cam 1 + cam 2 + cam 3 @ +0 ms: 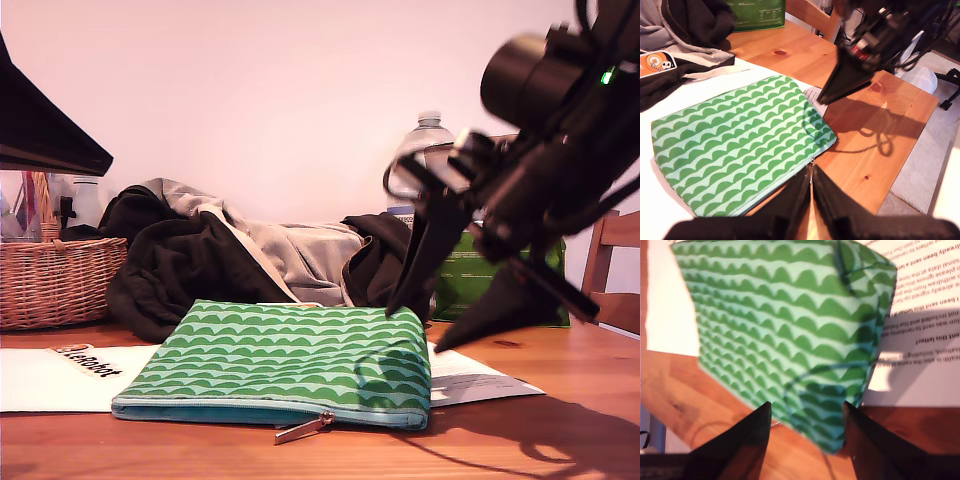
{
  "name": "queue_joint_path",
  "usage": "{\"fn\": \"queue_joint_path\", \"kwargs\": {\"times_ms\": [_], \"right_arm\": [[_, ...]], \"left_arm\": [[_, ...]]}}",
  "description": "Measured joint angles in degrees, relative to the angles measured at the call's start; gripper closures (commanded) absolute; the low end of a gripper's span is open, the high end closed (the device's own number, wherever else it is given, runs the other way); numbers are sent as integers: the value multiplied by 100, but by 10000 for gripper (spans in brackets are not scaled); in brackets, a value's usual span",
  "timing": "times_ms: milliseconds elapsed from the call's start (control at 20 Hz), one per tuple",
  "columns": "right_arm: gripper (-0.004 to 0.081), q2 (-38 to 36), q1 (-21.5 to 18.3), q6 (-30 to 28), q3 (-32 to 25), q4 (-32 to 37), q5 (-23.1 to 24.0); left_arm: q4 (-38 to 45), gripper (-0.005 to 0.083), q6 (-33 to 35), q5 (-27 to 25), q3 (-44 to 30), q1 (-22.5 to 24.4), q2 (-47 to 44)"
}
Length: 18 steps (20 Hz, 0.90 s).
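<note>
A green wave-patterned zip pouch (pixel 290 360) (pixel 735 135) (pixel 780 315) lies flat on papers on the wooden table (pixel 560 440). Its metal zipper pull (pixel 305 428) sticks out from the front edge. My second gripper (pixel 415 330) (pixel 807 407) hangs open just above the pouch's end at the exterior view's right, one finger on each side of that corner, touching nothing. Its dark fingers (pixel 840 85) also show in the first wrist view. My first gripper (pixel 811 182) is shut and empty, its tips over the zipper edge near the pull. The exterior view shows it at the upper left.
A wicker basket (pixel 55 280) stands at the exterior view's left. Dark and grey clothes (pixel 230 255) are piled behind the pouch. A green box (pixel 500 280), a water bottle (pixel 425 140) and a wooden chair (pixel 615 270) are at the exterior view's right. Printed paper (pixel 925 305) lies under the pouch.
</note>
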Motion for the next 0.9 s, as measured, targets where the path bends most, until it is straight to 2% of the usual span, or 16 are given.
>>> {"fn": "queue_joint_path", "kwargs": {"times_ms": [250, 450, 650, 800, 900], "right_arm": [[360, 575, -63, 2, 0, 295, 0], [373, 704, -59, 136, 0, 643, 0], [522, 726, 37, 151, 0, 822, 210], [580, 726, 101, 149, 2, 896, 293], [675, 726, 101, 151, 0, 929, 293]], "left_arm": [[-7, 793, 0, 0, 0, 0, 0], [-24, 793, 0, -46, 0, 0, 0], [-26, 793, 0, -151, 0, 0, 0], [-31, 793, 0, -151, 0, 0, 0], [-33, 793, 0, -151, 0, 0, 0]]}}
